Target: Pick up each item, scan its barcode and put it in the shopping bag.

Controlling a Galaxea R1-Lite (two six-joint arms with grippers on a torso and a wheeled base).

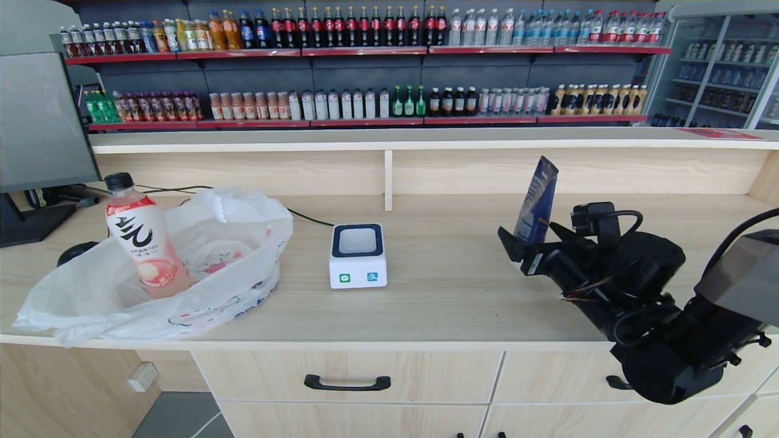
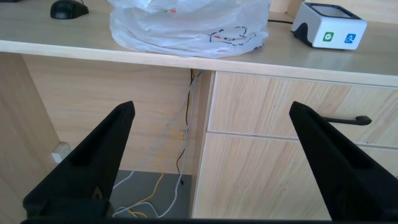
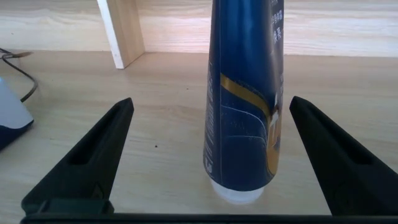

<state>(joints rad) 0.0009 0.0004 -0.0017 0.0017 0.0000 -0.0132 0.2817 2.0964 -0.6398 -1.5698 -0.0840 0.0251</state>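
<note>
A dark blue tube (image 1: pixel 537 201) stands upright on its white cap on the right side of the wooden counter (image 1: pixel 462 292). My right gripper (image 1: pixel 523 246) is open, with its fingers wide on either side of the tube (image 3: pixel 245 124) and not touching it. The white scanner (image 1: pixel 358 254) with a dark-framed window sits mid-counter. At the left lies the open white shopping bag (image 1: pixel 231 267) with a pink drink bottle (image 1: pixel 145 237) leaning in it. My left gripper (image 2: pixel 211 109) is open and holds nothing, low in front of the counter's cabinet, below the bag (image 2: pixel 186 25) and the scanner (image 2: pixel 328 26).
A monitor (image 1: pixel 42 121) and a black mouse (image 1: pixel 76 252) occupy the counter's far left. A raised back ledge with a vertical divider (image 1: pixel 387 179) bounds the counter. Drawers with black handles (image 1: pixel 347 383) lie below. Bare counter stretches between scanner and tube.
</note>
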